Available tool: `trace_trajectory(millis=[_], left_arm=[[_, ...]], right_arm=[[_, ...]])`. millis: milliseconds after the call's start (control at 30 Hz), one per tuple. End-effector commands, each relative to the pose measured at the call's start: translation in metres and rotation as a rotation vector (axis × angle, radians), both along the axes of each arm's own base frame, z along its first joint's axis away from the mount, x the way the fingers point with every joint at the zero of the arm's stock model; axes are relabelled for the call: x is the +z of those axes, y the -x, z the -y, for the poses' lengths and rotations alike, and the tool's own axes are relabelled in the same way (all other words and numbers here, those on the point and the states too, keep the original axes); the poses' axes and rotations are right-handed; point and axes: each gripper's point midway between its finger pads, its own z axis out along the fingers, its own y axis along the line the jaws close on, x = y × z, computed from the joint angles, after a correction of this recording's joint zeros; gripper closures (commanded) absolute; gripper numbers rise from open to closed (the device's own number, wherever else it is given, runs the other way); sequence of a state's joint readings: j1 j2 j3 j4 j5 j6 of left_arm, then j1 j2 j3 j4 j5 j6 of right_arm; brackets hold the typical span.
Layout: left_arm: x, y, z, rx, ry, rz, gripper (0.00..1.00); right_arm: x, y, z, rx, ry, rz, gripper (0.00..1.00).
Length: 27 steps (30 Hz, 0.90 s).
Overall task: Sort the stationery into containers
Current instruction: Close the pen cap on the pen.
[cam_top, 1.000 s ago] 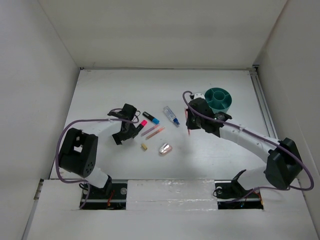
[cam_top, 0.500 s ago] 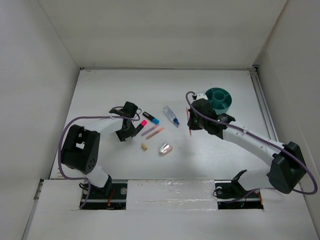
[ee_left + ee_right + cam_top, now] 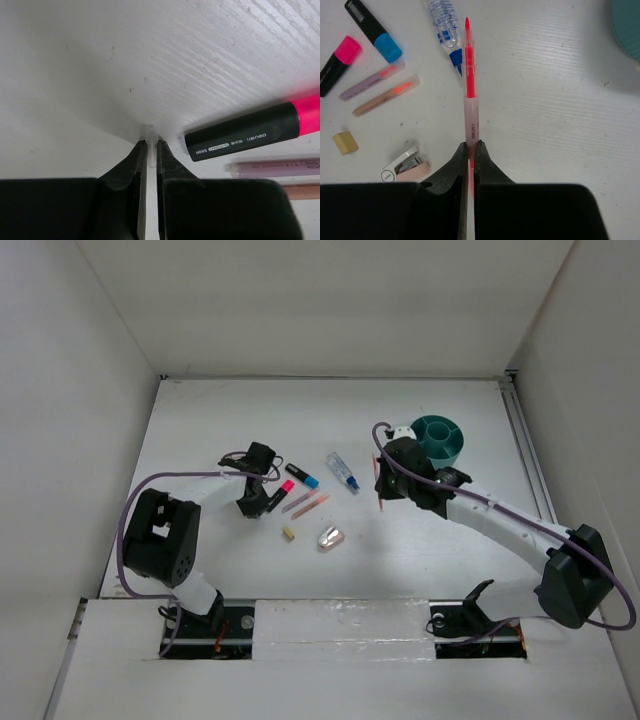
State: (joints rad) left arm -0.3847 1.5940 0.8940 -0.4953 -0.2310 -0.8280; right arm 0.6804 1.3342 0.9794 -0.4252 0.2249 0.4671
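Note:
My left gripper [image 3: 149, 145] is shut on a small clear plastic piece [image 3: 149, 132], down at the table, just left of the black marker with the pink cap [image 3: 245, 137]. A thin pink pen [image 3: 280, 167] lies below that marker. My right gripper [image 3: 470, 146] is shut on a pink pen [image 3: 471, 110], held above the table with its tip pointing away. Left of it on the table lie the clear blue-capped tube [image 3: 444, 20], the blue-capped marker [image 3: 375, 30], a tan block [image 3: 345, 142] and the silver-pink piece [image 3: 405, 164]. The teal bowl [image 3: 452, 453] stands right of the right gripper [image 3: 380, 495].
White walls close in the table at the back and both sides. Two thin pens [image 3: 305, 504] lie between the arms, by the left gripper [image 3: 262, 498]. The tan block [image 3: 288, 533] and silver-pink piece [image 3: 331, 537] sit nearer the front edge.
My left gripper has closed from open onto the small clear piece and shifted slightly toward the markers. My right arm drifted a little toward the bowl with the pink pen.

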Motion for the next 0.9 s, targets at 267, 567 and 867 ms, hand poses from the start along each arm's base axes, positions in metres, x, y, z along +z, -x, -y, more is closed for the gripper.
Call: trace_trajectory(millis=[267,567,867], left_arm=[[-0.013,0.004,0.026,-0.076,0.146,0.000,1.00],[0.114,-0.063,0.067,-0.219,0.313,0.358,1.00],[0.203,-0.083,0.091,-0.315,0.431,0.565,1.00]], right_arm=[[0.024,0.000,-0.025,0.111,-0.114,0.049,1.00],[0.037,0.021,-0.078,0.295,-0.297,0.023,1.00],[0.061,0.061,-0.130,0.453,-0.591,-0.031,1.00]])
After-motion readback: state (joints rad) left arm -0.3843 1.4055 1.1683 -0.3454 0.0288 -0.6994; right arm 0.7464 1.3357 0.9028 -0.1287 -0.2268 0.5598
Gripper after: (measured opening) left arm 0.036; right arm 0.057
